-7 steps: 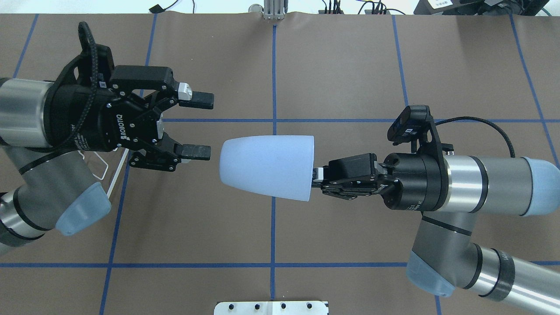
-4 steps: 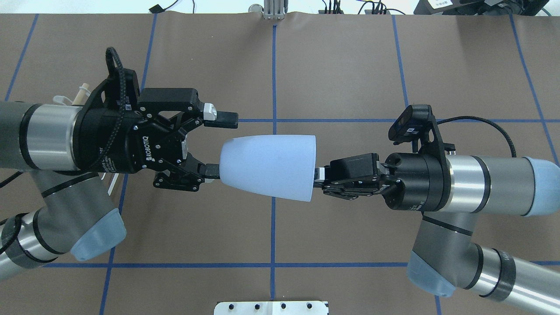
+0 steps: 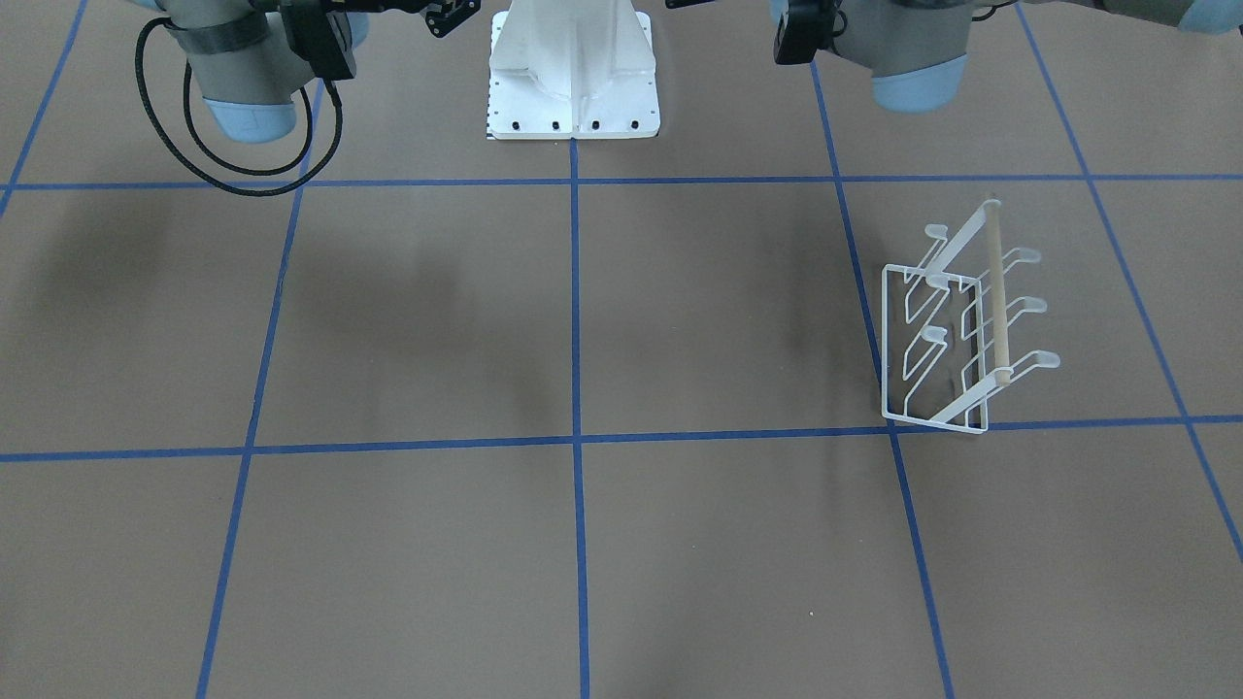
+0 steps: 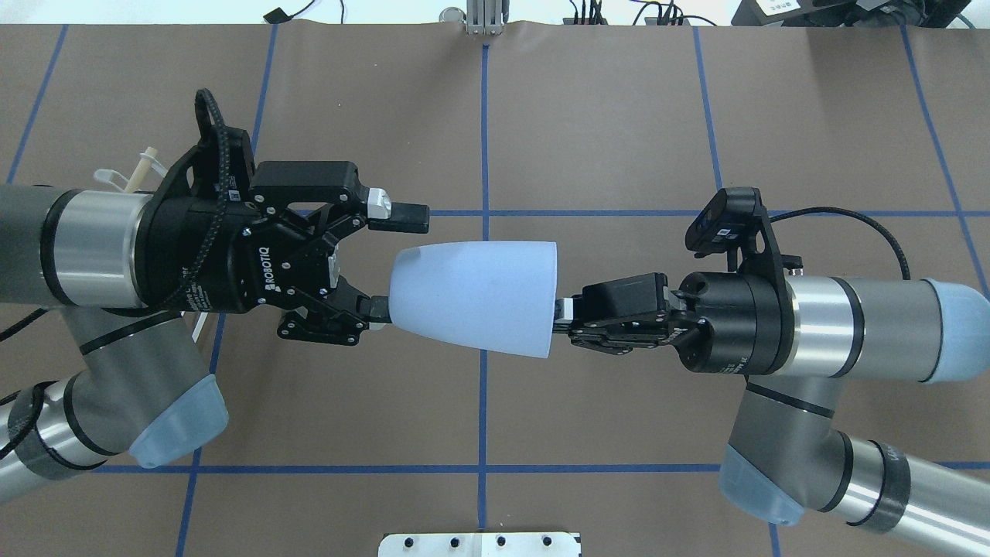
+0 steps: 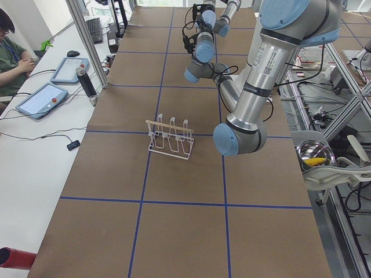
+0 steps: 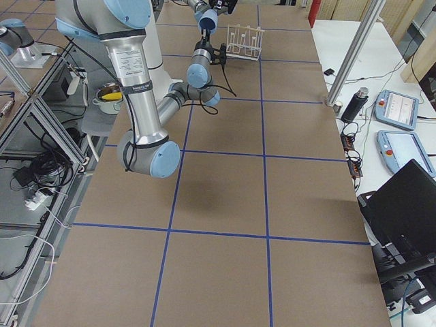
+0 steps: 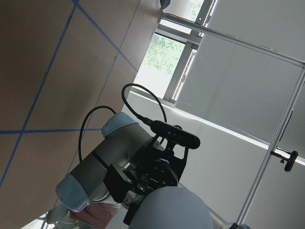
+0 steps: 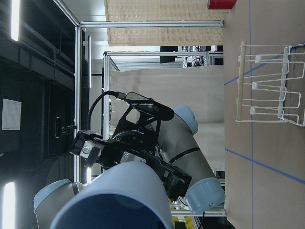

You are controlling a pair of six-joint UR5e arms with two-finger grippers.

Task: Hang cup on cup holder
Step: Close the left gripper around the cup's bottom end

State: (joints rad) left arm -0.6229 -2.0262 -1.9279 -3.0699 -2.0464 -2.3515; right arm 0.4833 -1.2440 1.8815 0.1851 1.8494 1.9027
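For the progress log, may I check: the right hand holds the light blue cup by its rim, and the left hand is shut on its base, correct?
Not quite. The left hand is open, not shut: in the overhead exterior view its upper finger stands clear of the cup. The right hand does hold the cup by its rim.

Smooth, matt plastic for the small light blue tapered cup. Thin white-coated wire for the white wire cup holder; pale bare wood for its round dowel handle. Matt brown paper over the table, crossed by smooth blue tape lines. Brushed silver metal on the right arm's tube, matt black casing on the left gripper.
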